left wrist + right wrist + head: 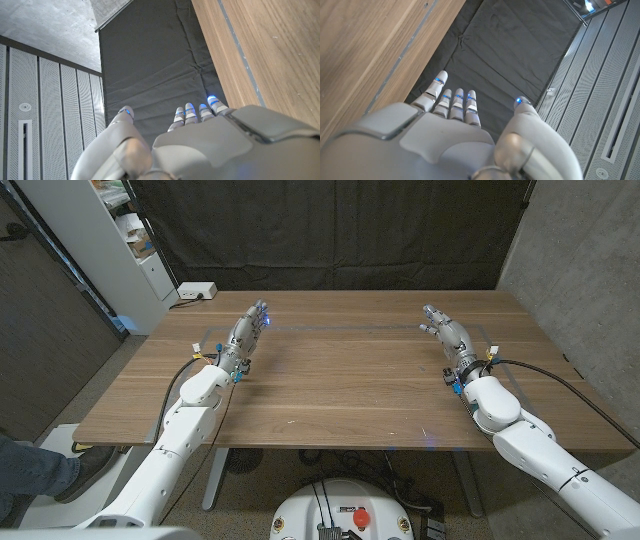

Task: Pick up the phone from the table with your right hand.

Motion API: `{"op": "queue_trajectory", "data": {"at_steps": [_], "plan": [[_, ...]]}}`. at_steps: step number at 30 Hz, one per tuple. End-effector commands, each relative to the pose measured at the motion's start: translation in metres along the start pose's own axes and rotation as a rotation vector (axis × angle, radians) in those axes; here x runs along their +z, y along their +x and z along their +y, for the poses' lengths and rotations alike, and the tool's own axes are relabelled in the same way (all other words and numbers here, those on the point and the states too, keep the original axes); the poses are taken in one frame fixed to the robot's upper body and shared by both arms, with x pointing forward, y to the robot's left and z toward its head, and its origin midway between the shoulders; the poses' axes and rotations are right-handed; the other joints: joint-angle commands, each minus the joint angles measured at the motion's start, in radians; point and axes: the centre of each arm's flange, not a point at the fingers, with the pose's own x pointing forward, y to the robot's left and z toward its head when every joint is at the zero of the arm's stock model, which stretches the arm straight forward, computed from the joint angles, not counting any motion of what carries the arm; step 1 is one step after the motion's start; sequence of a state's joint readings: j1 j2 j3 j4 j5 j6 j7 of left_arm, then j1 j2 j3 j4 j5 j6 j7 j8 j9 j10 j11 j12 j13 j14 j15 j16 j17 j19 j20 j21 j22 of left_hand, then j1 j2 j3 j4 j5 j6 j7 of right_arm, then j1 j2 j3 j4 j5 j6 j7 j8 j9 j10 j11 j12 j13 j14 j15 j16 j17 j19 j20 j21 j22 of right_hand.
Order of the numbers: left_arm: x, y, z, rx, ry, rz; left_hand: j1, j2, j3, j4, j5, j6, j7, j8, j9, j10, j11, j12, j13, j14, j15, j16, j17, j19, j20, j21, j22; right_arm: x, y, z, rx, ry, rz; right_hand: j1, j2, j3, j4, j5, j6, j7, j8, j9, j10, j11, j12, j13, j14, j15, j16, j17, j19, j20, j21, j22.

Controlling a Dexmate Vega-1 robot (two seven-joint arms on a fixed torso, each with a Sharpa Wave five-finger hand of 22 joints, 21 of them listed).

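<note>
The right hand [447,333], at right of centre in the head view, holds nothing, fingers extended and apart. The left hand [246,333], left of centre, likewise. No phone is visible on the wooden table [340,385]. Risk: with no target located, any reach closes on bare wood.

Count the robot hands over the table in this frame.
2: the left hand stands left of the table's centre, the right hand right of it, both holding nothing.

head view overhead, wrist views close, table [340,390] shared
</note>
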State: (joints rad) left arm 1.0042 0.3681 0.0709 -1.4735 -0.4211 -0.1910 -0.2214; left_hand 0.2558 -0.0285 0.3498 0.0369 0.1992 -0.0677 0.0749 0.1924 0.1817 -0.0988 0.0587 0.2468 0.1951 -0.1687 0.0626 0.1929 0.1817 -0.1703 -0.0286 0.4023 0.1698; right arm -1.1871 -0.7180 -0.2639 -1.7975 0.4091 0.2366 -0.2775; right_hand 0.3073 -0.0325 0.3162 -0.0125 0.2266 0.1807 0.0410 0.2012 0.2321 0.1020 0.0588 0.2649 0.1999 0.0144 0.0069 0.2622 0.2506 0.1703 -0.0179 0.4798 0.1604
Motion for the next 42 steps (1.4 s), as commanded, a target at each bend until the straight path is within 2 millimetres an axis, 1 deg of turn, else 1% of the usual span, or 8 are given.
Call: {"op": "queue_trajectory", "data": {"at_steps": [1,6,13,35,42], "plan": [[0.004,-0.007,0.001,0.0,0.0,-0.009,0.005,0.011,0.003,-0.007,-0.005,0.009,0.001,0.002,-0.001,0.002,-0.003,-0.006,0.003,0.003,-0.002,0.004,-0.001,-0.126,-0.015,-0.004,0.004,0.007,-0.009,-0.003,-0.008,-0.049,0.006,0.012,0.003,0.0,-0.004,0.002,0.007,-0.001,0.005,0.0,0.006,0.0,-0.006,0.0,0.007,-0.002,-0.002,0.002,-0.002,-0.001,-0.003,0.005],[0.006,-0.007,-0.001,-0.005,-0.002,-0.013,0.005,0.012,0.003,-0.008,-0.005,0.009,0.001,0.002,-0.001,0.001,-0.003,-0.008,0.003,0.004,-0.003,0.003,-0.001,-0.125,-0.012,-0.006,0.004,0.009,-0.013,-0.006,-0.02,-0.058,0.007,0.012,0.004,0.0,-0.005,0.002,0.008,-0.002,0.005,-0.001,0.006,-0.001,-0.008,-0.001,0.008,-0.002,-0.002,0.001,-0.002,-0.001,-0.005,0.005],[0.006,-0.006,-0.005,-0.009,0.008,-0.012,0.005,0.012,0.002,-0.009,-0.005,0.009,0.0,0.001,-0.001,0.002,-0.003,-0.008,0.003,0.004,-0.003,0.003,-0.001,-0.125,-0.009,-0.008,0.004,0.013,-0.018,-0.009,-0.035,-0.115,0.011,0.013,0.005,-0.002,-0.006,0.002,0.008,-0.003,0.005,-0.003,0.008,-0.003,-0.009,-0.001,0.009,-0.004,-0.003,-0.001,-0.001,-0.001,-0.008,0.005],[0.008,-0.007,-0.012,-0.019,0.01,-0.016,0.006,0.015,0.001,-0.012,-0.005,0.009,0.001,0.0,-0.001,0.002,-0.003,-0.011,0.002,0.002,-0.004,0.002,0.0,-0.123,-0.007,-0.016,0.004,0.015,-0.033,-0.014,-0.074,-0.197,0.02,0.016,0.008,-0.005,-0.011,0.003,0.02,-0.006,0.008,-0.01,0.018,-0.007,-0.013,-0.003,0.017,-0.009,-0.003,-0.007,0.011,-0.007,-0.016,0.005],[0.007,-0.009,-0.012,-0.018,0.012,-0.015,0.006,0.016,0.001,-0.013,-0.006,0.009,0.001,0.0,-0.001,0.002,-0.004,-0.012,0.002,0.002,-0.003,0.001,0.0,-0.123,-0.006,-0.019,0.004,0.016,-0.04,-0.017,-0.083,-0.243,0.032,0.017,0.009,-0.006,-0.013,0.004,0.022,-0.006,0.008,-0.012,0.022,-0.01,-0.014,-0.003,0.02,-0.011,-0.003,-0.008,0.014,-0.007,-0.019,0.005]]}}
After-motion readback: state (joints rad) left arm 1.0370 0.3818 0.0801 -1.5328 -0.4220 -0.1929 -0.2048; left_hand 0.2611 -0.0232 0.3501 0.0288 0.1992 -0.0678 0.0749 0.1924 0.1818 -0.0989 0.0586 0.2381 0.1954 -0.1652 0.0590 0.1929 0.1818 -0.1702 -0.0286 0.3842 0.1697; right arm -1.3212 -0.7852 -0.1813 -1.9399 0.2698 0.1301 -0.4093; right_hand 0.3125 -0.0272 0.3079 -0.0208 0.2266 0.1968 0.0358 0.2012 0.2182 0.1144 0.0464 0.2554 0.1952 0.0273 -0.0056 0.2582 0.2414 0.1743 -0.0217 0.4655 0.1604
